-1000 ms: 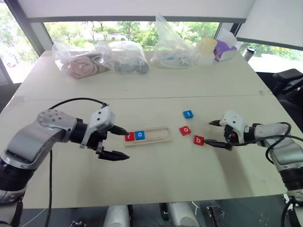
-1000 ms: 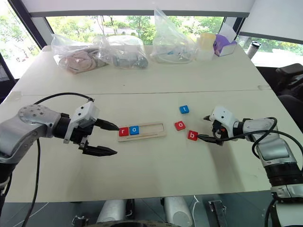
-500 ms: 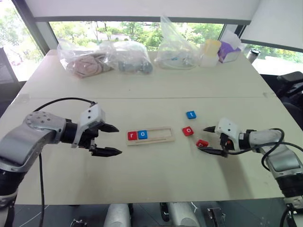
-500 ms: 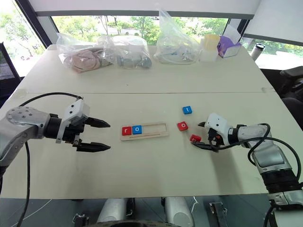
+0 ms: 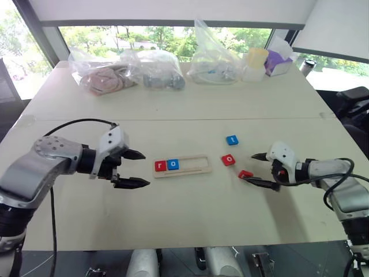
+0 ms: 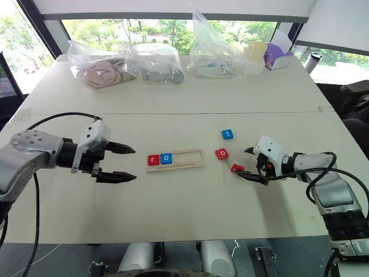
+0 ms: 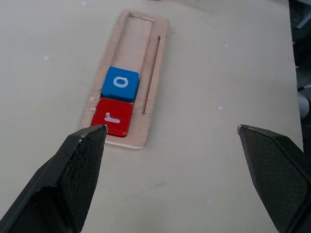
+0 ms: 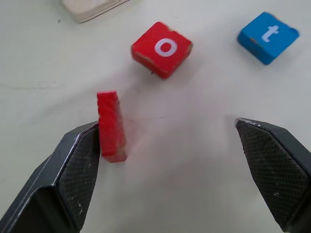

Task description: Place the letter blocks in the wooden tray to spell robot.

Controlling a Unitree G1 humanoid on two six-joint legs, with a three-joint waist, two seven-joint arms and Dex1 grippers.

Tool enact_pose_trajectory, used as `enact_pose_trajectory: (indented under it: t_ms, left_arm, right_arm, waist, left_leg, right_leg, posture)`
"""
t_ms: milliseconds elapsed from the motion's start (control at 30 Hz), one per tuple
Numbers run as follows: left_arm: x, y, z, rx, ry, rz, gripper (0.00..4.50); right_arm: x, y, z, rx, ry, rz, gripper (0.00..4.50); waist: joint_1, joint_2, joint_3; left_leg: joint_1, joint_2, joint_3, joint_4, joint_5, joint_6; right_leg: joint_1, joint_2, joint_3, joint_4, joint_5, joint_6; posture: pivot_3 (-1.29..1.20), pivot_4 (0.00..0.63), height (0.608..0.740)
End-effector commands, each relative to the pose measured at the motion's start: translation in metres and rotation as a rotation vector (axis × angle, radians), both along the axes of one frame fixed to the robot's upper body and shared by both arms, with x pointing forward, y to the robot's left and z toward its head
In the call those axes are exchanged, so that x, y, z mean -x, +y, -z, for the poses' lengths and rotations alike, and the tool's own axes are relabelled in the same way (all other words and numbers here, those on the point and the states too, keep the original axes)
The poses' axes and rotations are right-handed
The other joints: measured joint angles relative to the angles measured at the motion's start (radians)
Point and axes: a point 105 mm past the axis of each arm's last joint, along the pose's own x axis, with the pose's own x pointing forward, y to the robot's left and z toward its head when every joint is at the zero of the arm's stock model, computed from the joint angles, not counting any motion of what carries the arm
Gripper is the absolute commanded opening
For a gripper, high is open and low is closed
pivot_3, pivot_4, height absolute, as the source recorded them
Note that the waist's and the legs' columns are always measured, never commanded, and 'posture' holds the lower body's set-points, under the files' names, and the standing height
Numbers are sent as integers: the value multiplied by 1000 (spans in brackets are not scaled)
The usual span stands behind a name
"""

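The wooden tray (image 5: 190, 164) lies at the table's middle, with a red r block (image 5: 161, 166) and a blue o block (image 5: 173, 164) at its left end. Its other slots are bare. To its right lie a red o block (image 8: 162, 48) and a blue t block (image 8: 267, 36), both flat. A third red block (image 8: 111, 126) stands tipped on its edge against one finger of my open right gripper (image 5: 250, 168); its letter is hidden. My left gripper (image 5: 145, 169) is open just left of the tray's r end, holding nothing.
Clear plastic bags (image 5: 124, 70) with items, a yellow cup (image 5: 255, 59) and a purple box (image 5: 275, 62) line the table's far side. A seam (image 5: 173, 120) crosses the table behind the tray. A black cable (image 5: 75, 123) loops over my left arm.
The red block by my right gripper lay flat with its b showing; it now stands tipped on edge against the finger. Both grippers stayed open.
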Motion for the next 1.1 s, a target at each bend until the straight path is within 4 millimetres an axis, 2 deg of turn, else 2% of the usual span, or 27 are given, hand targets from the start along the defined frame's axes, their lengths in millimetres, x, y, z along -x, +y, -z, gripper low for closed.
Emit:
enact_pose_trajectory:
  t_ms: [33, 233, 367, 500, 833, 933, 1033, 1067, 1100]
  left_arm:
    - [2, -4, 0, -3, -23, 21, 4500]
    - [2, -5, 1, 7, -19, 20, 4500]
    - [1, -3, 2, 10, -18, 11, 4500]
    - [0, -2, 3, 11, -20, 7, 4500]
    - [-1, 1, 2, 4, -29, -8, 4500]
    - [-2, 1, 2, -5, -34, -10, 4500]
    - [-3, 1, 1, -5, -40, -15, 4500]
    - [-3, 3, 0, -8, -43, -20, 4500]
    - [-4, 4, 0, -11, -45, -23, 4500]
  right_arm:
    - [-6, -4, -12, -13, -49, 21, 4445]
    - [-9, -6, -12, 2, -62, 26, 4445]
    - [-4, -1, -18, -21, -59, 9, 4445]
    - [4, 5, -4, -10, -18, -16, 4445]
    - [0, 7, 16, -31, 13, 41, 4445]
    - [0, 8, 23, -62, 49, 55, 3580]
    - [1, 8, 26, -68, 65, 57, 2098]
    - [0, 9, 23, -73, 49, 58, 1446]
    - [-1, 9, 21, -78, 38, 58, 1193]
  waist:
    - [0, 0, 0]
    - [0, 0, 0]
    - [0, 0, 0]
    - [1, 0, 0]
    - [0, 0, 0]
    - [-1, 0, 0]
    - [-1, 0, 0]
    - [0, 0, 0]
    - [0, 0, 0]
  left_leg:
    - [0, 0, 0, 0, 0, 0]
    - [0, 0, 0, 0, 0, 0]
    - [0, 0, 0, 0, 0, 0]
    - [0, 0, 0, 0, 0, 0]
    - [0, 0, 0, 0, 0, 0]
    - [0, 0, 0, 1, 0, 0]
    - [2, 0, 0, 1, 0, 0]
    - [2, 0, 0, 1, 0, 0]
    - [3, 0, 0, 1, 0, 0]
  right_leg:
    - [0, 0, 0, 0, 0, 0]
    - [0, 0, 0, 0, 0, 0]
    - [0, 0, 0, 0, 0, 0]
    - [0, 0, 0, 1, 0, 0]
    - [0, 0, 0, 1, 0, 0]
    - [0, 0, 0, 1, 0, 0]
    - [2, 0, 0, 1, 0, 0]
    - [3, 0, 0, 1, 0, 0]
    - [4, 0, 0, 1, 0, 0]
  posture:
    - [0, 150, 740]
    - [0, 150, 740]
    - [0, 150, 740]
    - [0, 150, 740]
    - [0, 150, 740]
    - [0, 150, 740]
    - [0, 150, 740]
    - [0, 150, 740]
    - [0, 150, 740]
